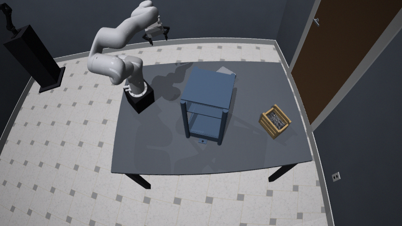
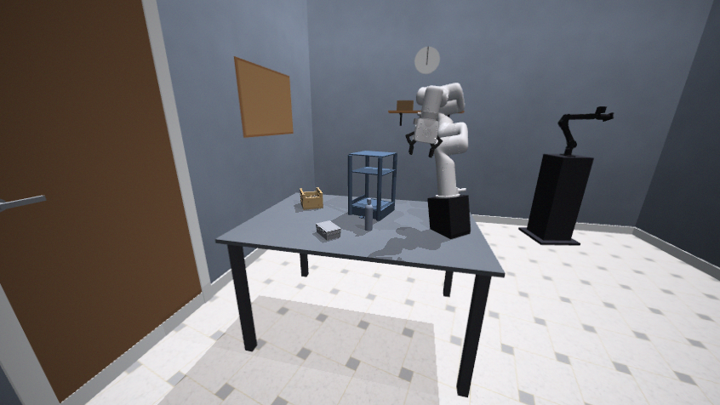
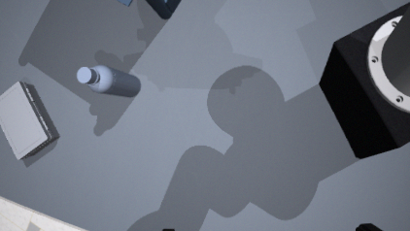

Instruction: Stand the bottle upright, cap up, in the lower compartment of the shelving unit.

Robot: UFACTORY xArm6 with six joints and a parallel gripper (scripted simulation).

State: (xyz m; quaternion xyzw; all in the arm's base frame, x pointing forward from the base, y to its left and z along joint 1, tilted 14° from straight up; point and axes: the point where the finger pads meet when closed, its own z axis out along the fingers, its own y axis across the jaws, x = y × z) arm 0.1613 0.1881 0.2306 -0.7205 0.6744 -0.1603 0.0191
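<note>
Glossy white rounded arm (image 1: 112, 36), black fingers (image 1: 167, 31), black pedestal (image 1: 146, 102)

Matt grey table (image 2: 282, 234) — slatted wooden crate (image 1: 267, 121) — glossy white arm (image 1: 112, 36)

Office-type rm: corkboard (image 2: 263, 97), wall clock (image 2: 426, 59), brown door (image 2: 75, 201), tiled floor (image 2: 579, 312), grey table (image 2: 282, 229).

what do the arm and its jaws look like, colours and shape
The arm is glossy white, built of rounded, tube-like links, and rises from a black block pedestal through a pale ringed flange. The gripper has a light grey boxy body with dark, slim jaws. No cables or markings are visible.
</note>
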